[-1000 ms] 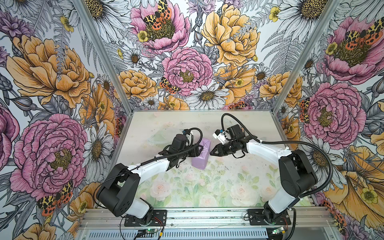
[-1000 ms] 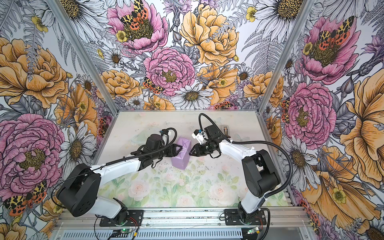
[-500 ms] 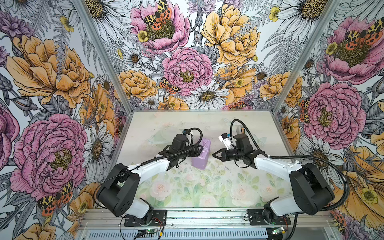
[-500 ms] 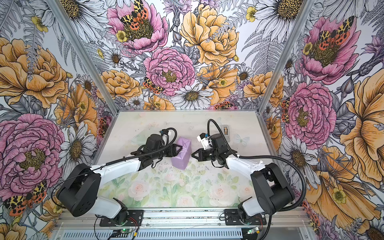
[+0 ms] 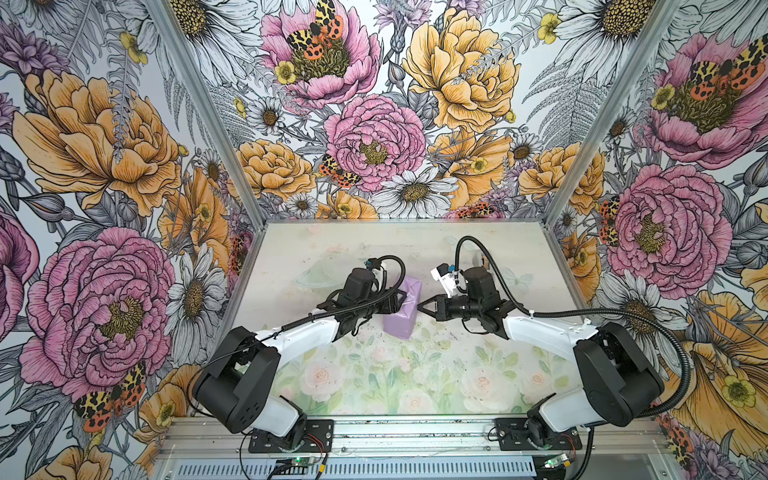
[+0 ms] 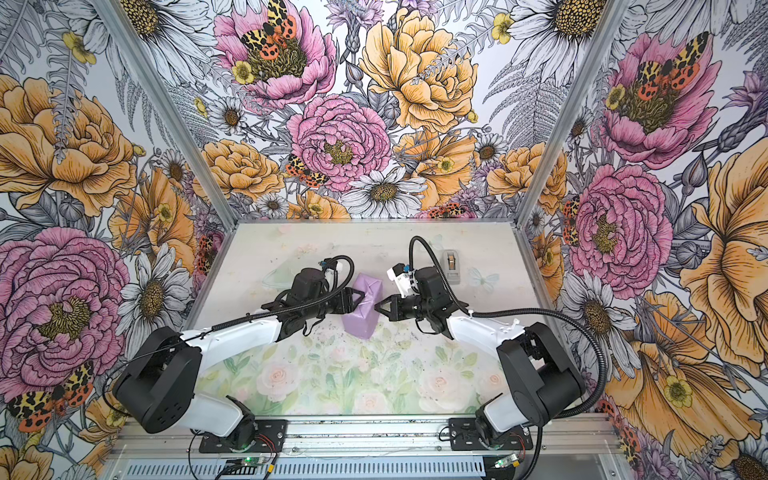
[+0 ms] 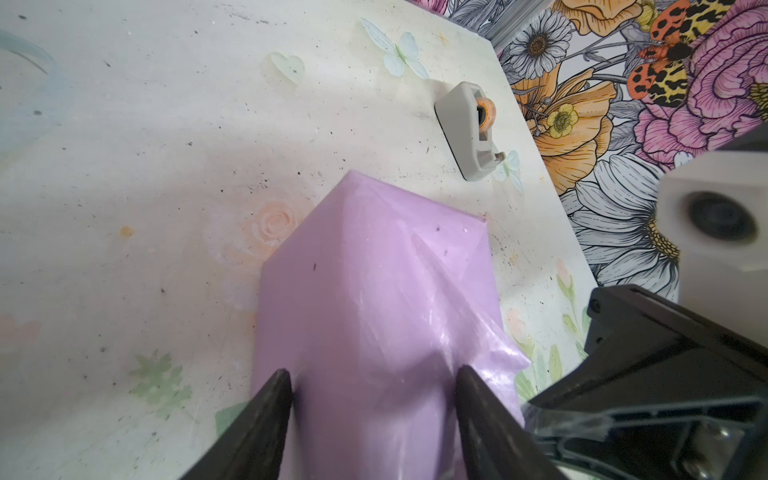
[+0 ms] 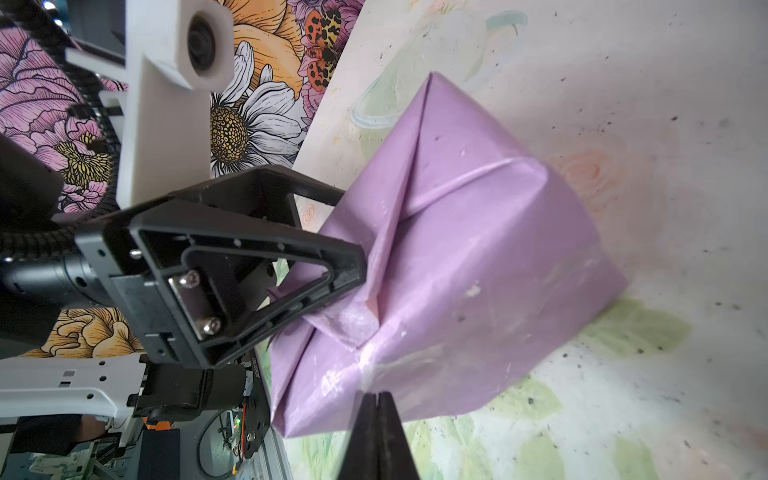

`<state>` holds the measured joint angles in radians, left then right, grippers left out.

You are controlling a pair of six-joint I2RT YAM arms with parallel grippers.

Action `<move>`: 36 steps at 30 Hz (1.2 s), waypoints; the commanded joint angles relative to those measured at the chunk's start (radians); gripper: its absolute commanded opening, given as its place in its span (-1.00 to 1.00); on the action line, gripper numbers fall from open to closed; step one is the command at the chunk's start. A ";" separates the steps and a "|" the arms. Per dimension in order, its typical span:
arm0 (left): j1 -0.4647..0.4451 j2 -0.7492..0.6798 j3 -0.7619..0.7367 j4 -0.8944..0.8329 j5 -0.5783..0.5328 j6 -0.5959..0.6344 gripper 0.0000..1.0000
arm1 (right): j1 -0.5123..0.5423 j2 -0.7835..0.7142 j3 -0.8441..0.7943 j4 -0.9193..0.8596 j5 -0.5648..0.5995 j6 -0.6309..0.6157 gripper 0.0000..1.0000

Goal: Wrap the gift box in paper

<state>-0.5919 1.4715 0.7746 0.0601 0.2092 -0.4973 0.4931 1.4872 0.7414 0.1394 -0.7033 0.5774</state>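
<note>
Near the middle of the table (image 5: 374, 245), the paper (image 5: 401, 309) fully covered the gift box. The left gripper (image 7: 372, 374) clasped the papered sides. The right gripper (image 8: 377, 399), closed, pressed at the folded end. Step: securing that end; next, probably tape from the dispenser (image 7: 467, 129).

Bright, diffuse light in all 4 views. A soft grey shadow crosses the table (image 7: 124, 187) just beside the paper (image 7: 374, 299), whose folds show pale glare.
</note>
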 commanded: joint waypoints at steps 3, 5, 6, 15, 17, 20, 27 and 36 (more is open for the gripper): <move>-0.017 0.007 -0.010 -0.106 -0.004 0.034 0.27 | 0.013 0.011 0.033 0.035 -0.004 0.003 -0.95; -0.017 0.005 -0.011 -0.106 -0.004 0.034 0.27 | 0.013 0.011 0.036 0.037 -0.003 0.003 -0.96; -0.017 0.006 -0.012 -0.106 -0.004 0.034 0.27 | 0.015 0.012 0.039 0.037 -0.003 0.001 -0.95; -0.018 0.004 -0.012 -0.105 -0.005 0.034 0.27 | 0.016 0.017 0.051 0.039 -0.003 -0.001 -0.97; -0.017 0.005 -0.011 -0.105 -0.006 0.036 0.27 | 0.017 0.019 0.053 0.040 -0.004 -0.002 -0.97; -0.017 0.006 -0.011 -0.105 -0.004 0.036 0.27 | 0.016 0.025 0.060 0.043 -0.003 -0.002 -0.97; -0.017 0.004 -0.011 -0.105 -0.004 0.034 0.27 | 0.021 0.044 0.082 0.048 -0.002 -0.004 -0.97; -0.017 0.004 -0.011 -0.104 -0.005 0.034 0.27 | 0.030 0.041 0.096 0.046 -0.003 -0.006 -0.97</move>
<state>-0.5919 1.4696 0.7746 0.0570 0.2050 -0.4973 0.5152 1.5177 0.8051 0.1593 -0.7029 0.5797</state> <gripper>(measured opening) 0.634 0.042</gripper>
